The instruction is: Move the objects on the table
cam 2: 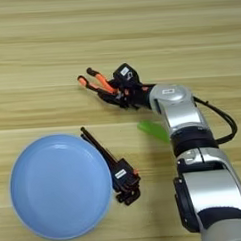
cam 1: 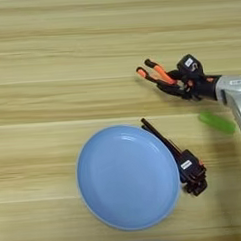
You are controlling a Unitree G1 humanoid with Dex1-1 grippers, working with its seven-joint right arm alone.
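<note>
**Jaws part open and empty, above the plate**

Part open and empty, the jaws of the right gripper [cam 2: 120, 92], with a gap left between the two fingers. Orange-and-black fingers splayed apart and pointing up and to the left, away from the wrist.

Behind the jaws, a small black block with a white label on top of the gripper, then the silver forearm [cam 2: 174, 107] running down and to the right toward the bottom edge, a black cable looping off its right side. Just below the wrist, a small green patch [cam 2: 153, 131] on the planks, partly tucked under the forearm.

Lower and to the left, well apart from the gripper, the black hex key set lying flat and slanted: thin key ends up and to the left, bulkier holder with its white label down and to the right. Keys running close along the right rim of the light-blue plate [cam 2: 61, 185], touching or nearly so; cannot tell which.

Plate upright, nothing in it, in the lower left of the right eye view and nearer the centre in the left eye view [cam 1: 128, 174]. Pale horizontal planks filling everything else.
</note>
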